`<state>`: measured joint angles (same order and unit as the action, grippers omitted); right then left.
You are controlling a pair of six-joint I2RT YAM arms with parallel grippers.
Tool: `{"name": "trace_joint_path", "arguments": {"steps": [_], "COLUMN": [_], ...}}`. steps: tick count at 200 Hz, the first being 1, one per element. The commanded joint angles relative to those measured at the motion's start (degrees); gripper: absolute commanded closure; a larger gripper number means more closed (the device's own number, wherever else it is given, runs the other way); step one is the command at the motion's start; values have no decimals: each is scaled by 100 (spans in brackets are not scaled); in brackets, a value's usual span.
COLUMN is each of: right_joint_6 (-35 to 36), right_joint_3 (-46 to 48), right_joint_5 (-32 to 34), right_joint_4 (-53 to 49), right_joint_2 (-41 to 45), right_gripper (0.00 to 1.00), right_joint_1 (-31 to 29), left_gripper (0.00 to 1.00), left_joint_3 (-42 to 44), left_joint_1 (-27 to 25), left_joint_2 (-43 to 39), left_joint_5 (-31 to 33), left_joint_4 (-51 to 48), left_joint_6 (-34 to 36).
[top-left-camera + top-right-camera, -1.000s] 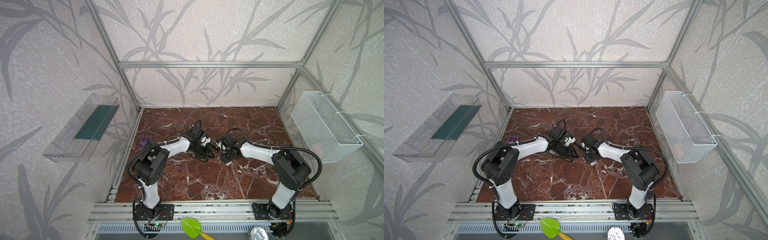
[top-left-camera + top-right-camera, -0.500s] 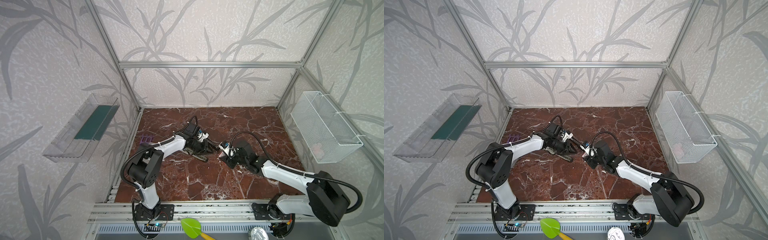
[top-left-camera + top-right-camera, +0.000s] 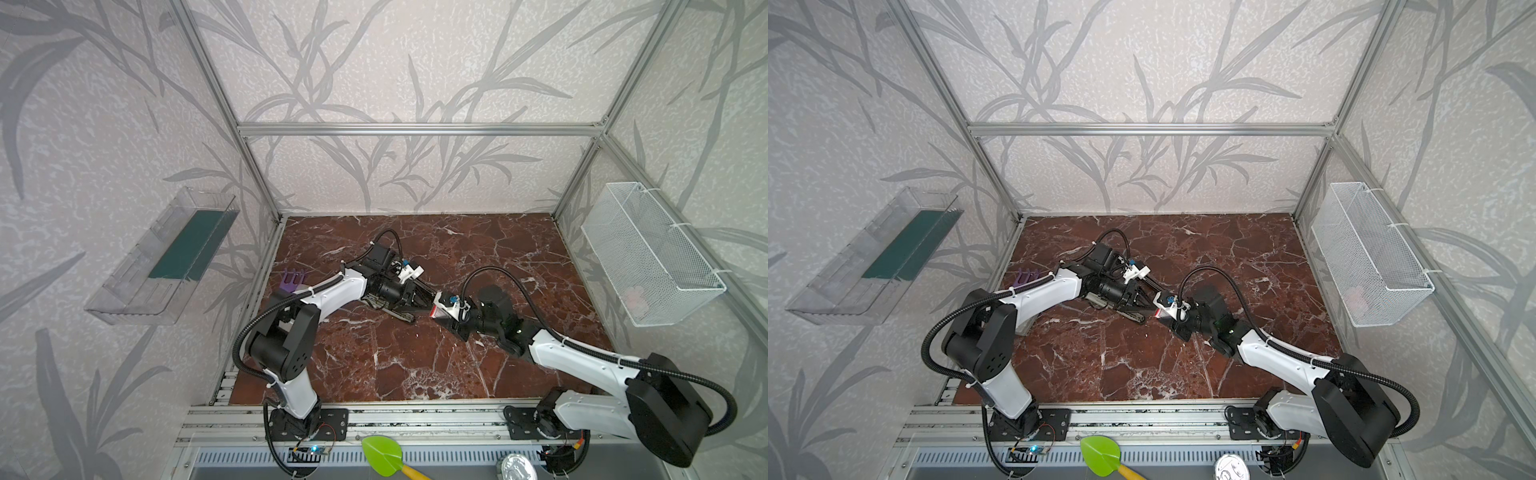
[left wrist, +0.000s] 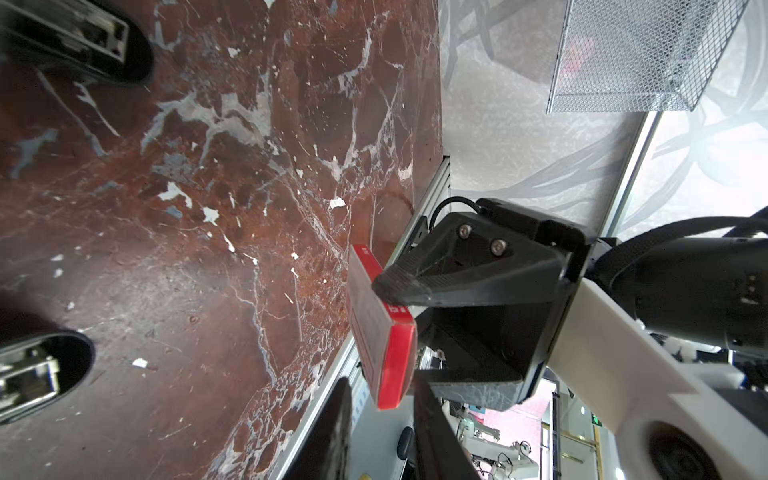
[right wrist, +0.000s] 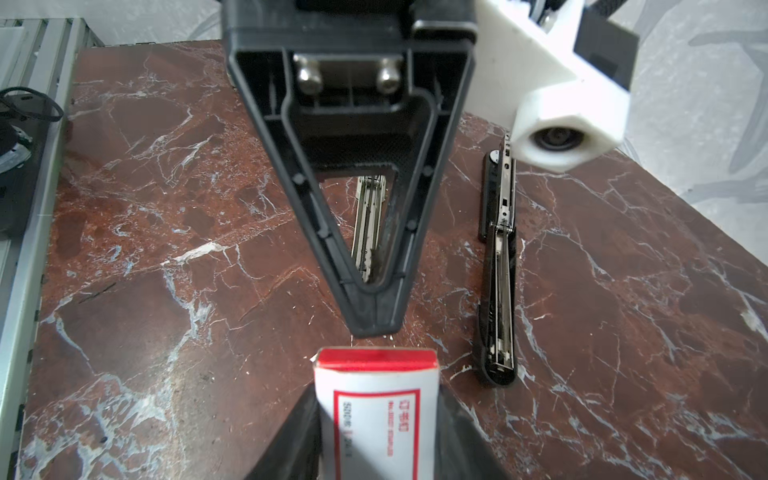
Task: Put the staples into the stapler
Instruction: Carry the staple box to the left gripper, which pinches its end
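Note:
The staples (image 5: 374, 374) are a white box with a red label, held in the air over the marble floor. My right gripper (image 5: 376, 449) is shut on its long sides. In both top views the box (image 3: 440, 311) (image 3: 1160, 311) sits between the two arms. My left gripper (image 4: 380, 415) is open, its tips at the box's red end (image 4: 395, 374) with a small gap and nothing pinched. A black stapler (image 5: 496, 291) lies opened flat beside the box. A second metal channel (image 5: 368, 224) shows through the left gripper's finger (image 5: 374, 324). A stapler (image 3: 392, 313) lies under the left arm.
A white wire basket (image 3: 648, 253) hangs on the right wall and a clear tray (image 3: 166, 257) on the left wall. A purple object (image 3: 293, 282) lies by the left floor edge. A green scoop (image 3: 382, 453) rests in front of the rail.
The right arm has dropped from a raised elbow to a low, stretched pose, still holding the box. The left arm has turned toward the box, and its jaws stand a little wider.

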<state>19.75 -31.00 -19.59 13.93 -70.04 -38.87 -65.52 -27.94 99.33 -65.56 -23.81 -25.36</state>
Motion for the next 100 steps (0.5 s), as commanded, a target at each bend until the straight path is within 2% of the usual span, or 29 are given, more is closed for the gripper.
{"name": "trace_joint_path", "arguments": {"steps": [1,100], "right_joint_6": [152,152], "right_joint_3": [-46,-143], "right_joint_5": [-60,-122], "right_joint_4": [136,92], "right_joint_2": [165,201], "right_gripper": [57,57], "right_joint_1": [-41,-77], "left_gripper": [72,75], "left_joint_3": [-31,-222], "left_joint_1": [35,-121], "left_joint_2": [-194,34], "left_joint_5": [-282,-83], "left_joint_4": [-229,-436], "left_joint_6": [297,410]}}
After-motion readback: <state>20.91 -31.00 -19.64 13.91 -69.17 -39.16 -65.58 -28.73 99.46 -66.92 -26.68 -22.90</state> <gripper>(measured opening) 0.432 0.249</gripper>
